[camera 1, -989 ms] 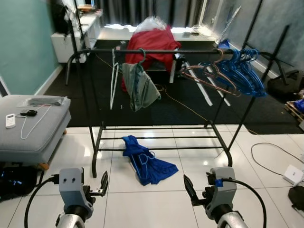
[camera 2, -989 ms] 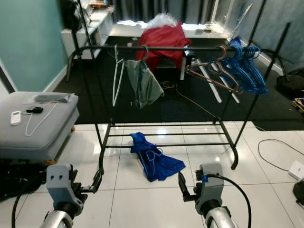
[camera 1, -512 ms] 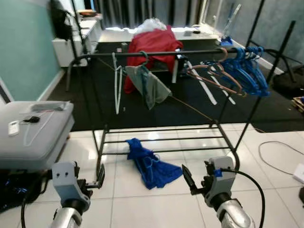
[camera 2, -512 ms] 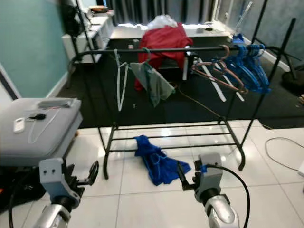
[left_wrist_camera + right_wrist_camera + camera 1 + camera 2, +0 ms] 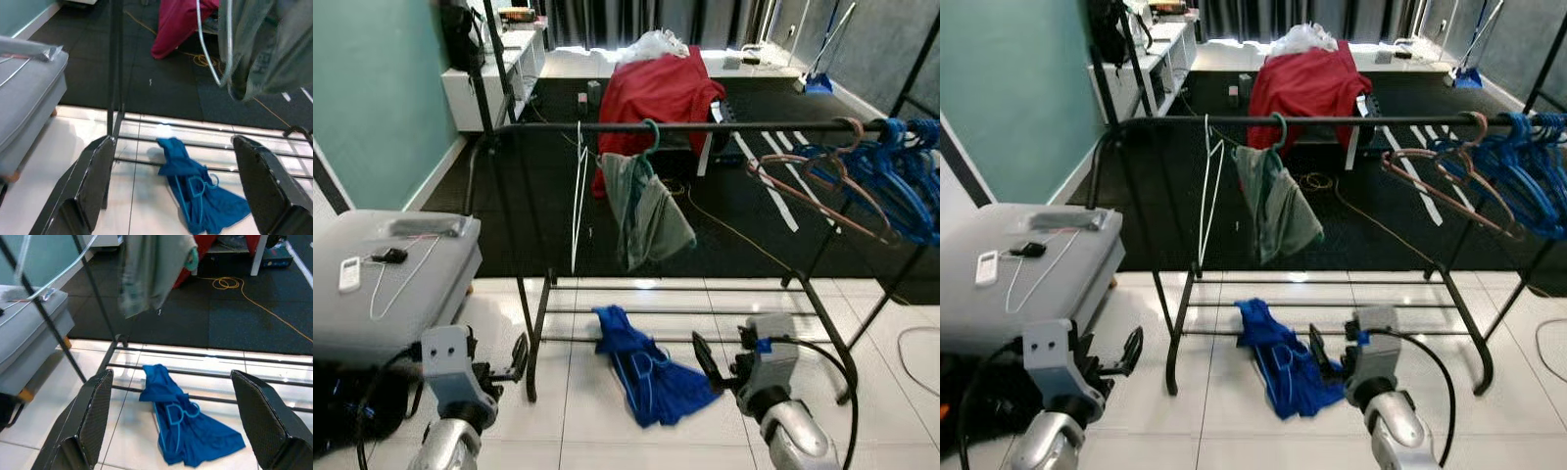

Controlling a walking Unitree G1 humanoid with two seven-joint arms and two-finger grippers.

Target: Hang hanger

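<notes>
The black metal garment rack [image 5: 705,127] now looms closer. A blue plastic hanger on crumpled blue cloth [image 5: 178,417] lies on the floor ahead, nearer the right gripper [image 5: 171,421]. Both it and the left gripper [image 5: 173,188] gape wide, empty.

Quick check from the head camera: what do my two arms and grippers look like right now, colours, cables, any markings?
Both arms are silver, rounded tubes ending in grey boxy wrist housings. The left gripper and right gripper each have two long black fingers; in the wrist views the fingers look textured and tapered. The left housing shows two small dark holes. A black cable loops beside each wrist, and the right housing carries a small blue tag.
</notes>
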